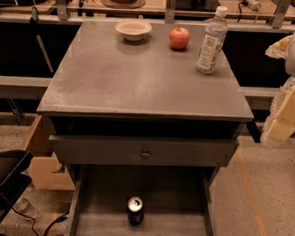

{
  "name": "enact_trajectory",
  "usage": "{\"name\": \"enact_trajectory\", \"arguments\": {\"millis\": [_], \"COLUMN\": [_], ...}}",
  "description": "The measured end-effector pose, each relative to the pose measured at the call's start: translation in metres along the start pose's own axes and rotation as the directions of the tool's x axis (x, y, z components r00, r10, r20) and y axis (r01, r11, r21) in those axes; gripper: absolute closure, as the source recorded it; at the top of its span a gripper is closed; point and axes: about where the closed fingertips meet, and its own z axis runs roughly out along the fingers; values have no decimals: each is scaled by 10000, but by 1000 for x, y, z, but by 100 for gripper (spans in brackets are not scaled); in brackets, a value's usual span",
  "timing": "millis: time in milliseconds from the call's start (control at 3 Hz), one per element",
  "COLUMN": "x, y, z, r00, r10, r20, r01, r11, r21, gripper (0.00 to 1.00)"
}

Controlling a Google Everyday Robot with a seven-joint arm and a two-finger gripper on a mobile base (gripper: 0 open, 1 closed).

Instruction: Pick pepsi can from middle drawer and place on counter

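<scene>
The pepsi can (135, 210) stands upright in the open middle drawer (105, 227), near the middle of the drawer's floor, silver top facing up. The counter (140, 79) is the flat grey cabinet top above it. My gripper (287, 112), white and pale yellow, hangs at the far right edge of the view. It is beside the counter's right side, level with its front edge and well away from the can. It holds nothing that I can see.
On the back of the counter stand a white bowl (133, 29), a red fruit (179, 38) and a clear plastic bottle (212, 41). A drawer front with a round knob (145, 153) sits above the open drawer. A dark bin (3, 181) is at lower left.
</scene>
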Motion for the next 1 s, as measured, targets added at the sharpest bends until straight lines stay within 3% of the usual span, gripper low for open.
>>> {"name": "enact_trajectory", "arguments": {"millis": [667,1000], "x": [9,50], "y": [9,43], "z": [9,50], "r00": [9993,9868], "r10": [130,633], "r20": [348,1492], "r01": [-129,-597], "r11": [9999,9978], "r21": [-43,-281], "gripper": [0,0]}}
